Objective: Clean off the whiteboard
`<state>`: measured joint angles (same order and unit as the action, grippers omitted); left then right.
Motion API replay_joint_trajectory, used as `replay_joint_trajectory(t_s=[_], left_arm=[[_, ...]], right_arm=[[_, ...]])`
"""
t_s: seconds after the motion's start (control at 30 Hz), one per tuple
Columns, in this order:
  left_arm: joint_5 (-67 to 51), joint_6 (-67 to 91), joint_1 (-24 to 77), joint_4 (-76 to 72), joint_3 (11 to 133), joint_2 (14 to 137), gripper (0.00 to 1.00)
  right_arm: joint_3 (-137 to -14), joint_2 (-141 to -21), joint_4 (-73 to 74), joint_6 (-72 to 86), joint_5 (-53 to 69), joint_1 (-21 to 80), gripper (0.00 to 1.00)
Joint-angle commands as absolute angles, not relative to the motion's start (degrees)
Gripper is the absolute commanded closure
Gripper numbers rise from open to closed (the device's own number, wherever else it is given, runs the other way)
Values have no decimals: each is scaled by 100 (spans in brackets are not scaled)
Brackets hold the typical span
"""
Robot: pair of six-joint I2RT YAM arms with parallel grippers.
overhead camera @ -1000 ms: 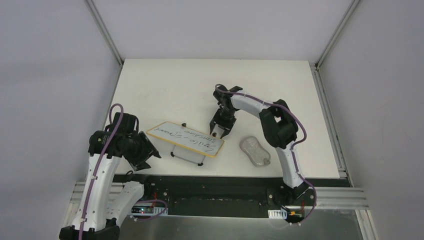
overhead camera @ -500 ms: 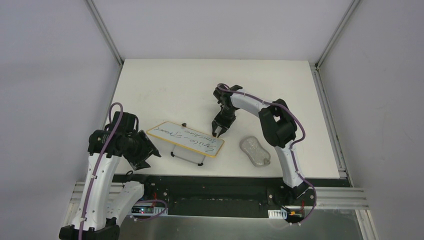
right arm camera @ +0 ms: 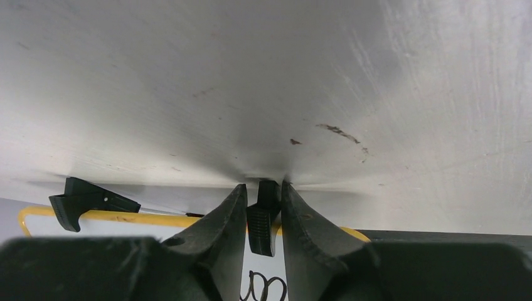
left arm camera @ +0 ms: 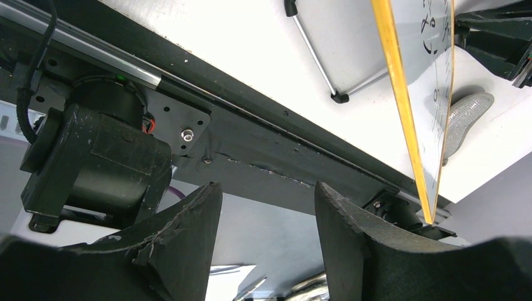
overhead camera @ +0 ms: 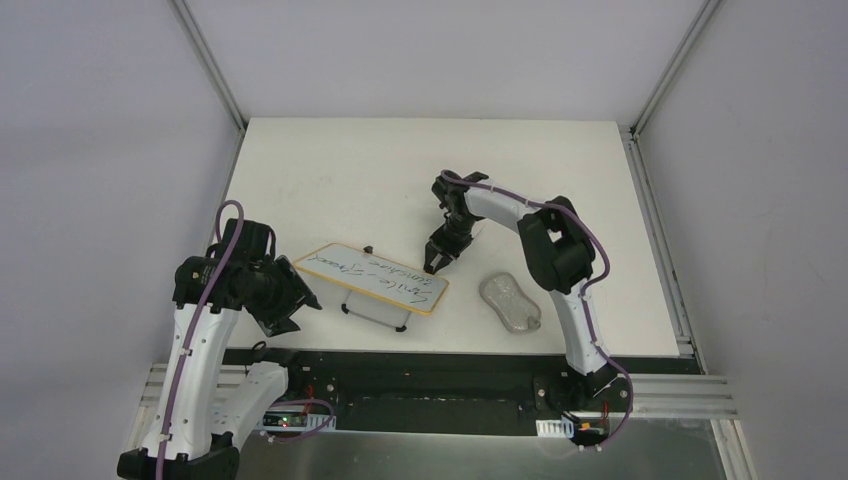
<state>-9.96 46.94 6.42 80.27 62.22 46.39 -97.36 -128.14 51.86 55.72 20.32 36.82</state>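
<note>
The whiteboard (overhead camera: 370, 277) with black handwriting and a tan rim stands tilted on its black feet near the table's front. My right gripper (overhead camera: 437, 262) is at the board's far right edge. In the right wrist view its fingers (right arm camera: 229, 216) are shut on a black clip (right arm camera: 263, 219) on the board's yellow rim (right arm camera: 125, 217). My left gripper (overhead camera: 288, 308) is open and empty, just left of the board at the table's front edge. In the left wrist view the board (left arm camera: 433, 94) shows edge-on, beyond the open gripper (left arm camera: 266, 191).
A grey lumpy pad (overhead camera: 510, 303) lies on the table right of the board; it also shows in the left wrist view (left arm camera: 464, 119). The black front rail (overhead camera: 420, 362) runs below the table edge. White walls enclose the table on three sides.
My right gripper has narrowed onto the clip at the board's far right edge. My left arm has shifted slightly to the left. The board has not moved.
</note>
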Motion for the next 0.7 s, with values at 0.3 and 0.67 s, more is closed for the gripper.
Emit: replay_joint_trajectory(t_s=[0.3, 0.67], left_arm=[[-846, 4807, 668, 8112, 6345, 4539, 42], [-893, 5003, 670, 8003, 6335, 4425, 42]], right_arm=[[-9121, -12639, 4980, 6233, 2488, 3420, 86], [-8141, -12079, 4183, 6817, 2544, 3006, 98]])
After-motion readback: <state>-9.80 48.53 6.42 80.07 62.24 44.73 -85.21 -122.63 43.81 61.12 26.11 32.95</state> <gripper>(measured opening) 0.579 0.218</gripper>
